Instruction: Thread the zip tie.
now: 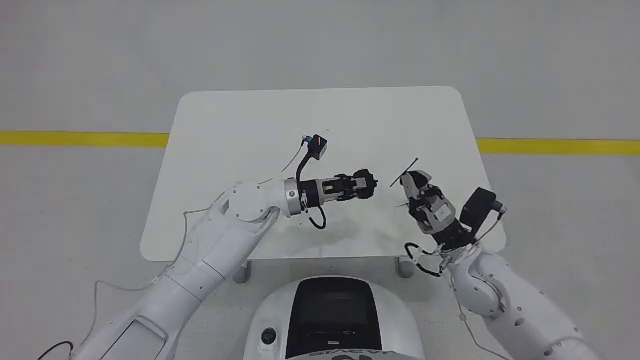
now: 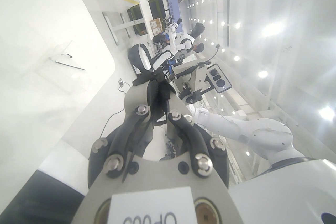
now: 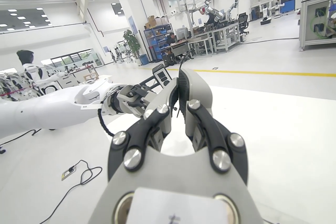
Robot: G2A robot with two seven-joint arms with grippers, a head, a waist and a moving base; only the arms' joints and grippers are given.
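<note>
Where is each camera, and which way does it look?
Top view: overhead, facing down at the table; left arm, right arm show.
Left wrist view: wrist-mounted, faces along the left gripper toward the right arm.
Right wrist view: wrist-mounted, faces along the right gripper toward the left arm.
Shared: top and right wrist see the zip tie.

Left arm extended across the front of the table, forearm about level. Left pincer (image 1: 364, 180) has its pads pressed together and points at the right one. Right arm bent in from the other side. Right pincer (image 1: 415, 183) is angled up and inward, fingers clamped on the zip tie (image 3: 179, 110). Pincers near each other, not touching.
</note>
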